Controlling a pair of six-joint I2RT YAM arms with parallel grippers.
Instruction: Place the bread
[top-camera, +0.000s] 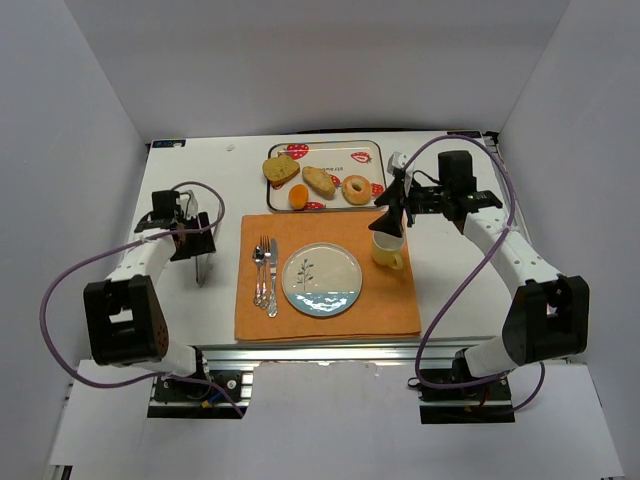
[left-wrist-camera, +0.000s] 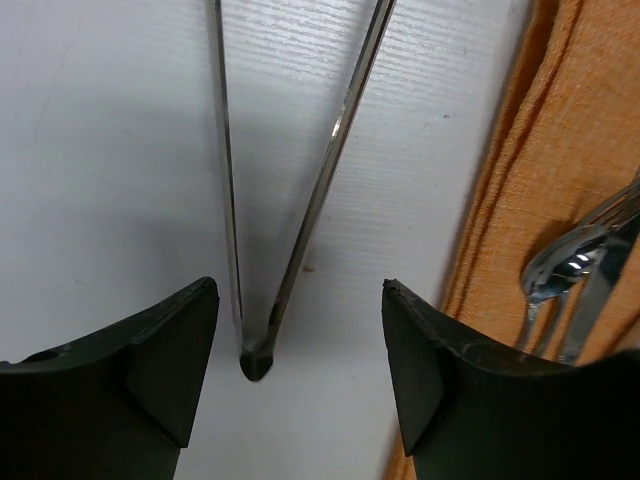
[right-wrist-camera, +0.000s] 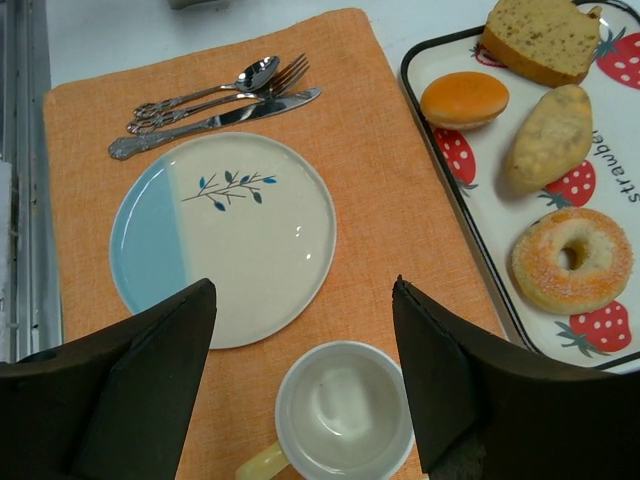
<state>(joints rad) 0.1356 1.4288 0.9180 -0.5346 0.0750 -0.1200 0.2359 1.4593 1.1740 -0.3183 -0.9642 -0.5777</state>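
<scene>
The left gripper (left-wrist-camera: 297, 300) is hanging spread astride the hinge of the steel tongs (left-wrist-camera: 255, 360), seemingly lining up to grasp them as the serving tool, while the right gripper (right-wrist-camera: 305, 290) is hovering spread and empty above the mug (right-wrist-camera: 345, 410), and the bread (right-wrist-camera: 545, 38) is lying on the strawberry tray (top-camera: 325, 153).

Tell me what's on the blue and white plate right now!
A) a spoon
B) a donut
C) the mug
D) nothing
D: the plate is bare. The donut lies on the strawberry tray, and the spoon and mug sit beside the plate.
</scene>
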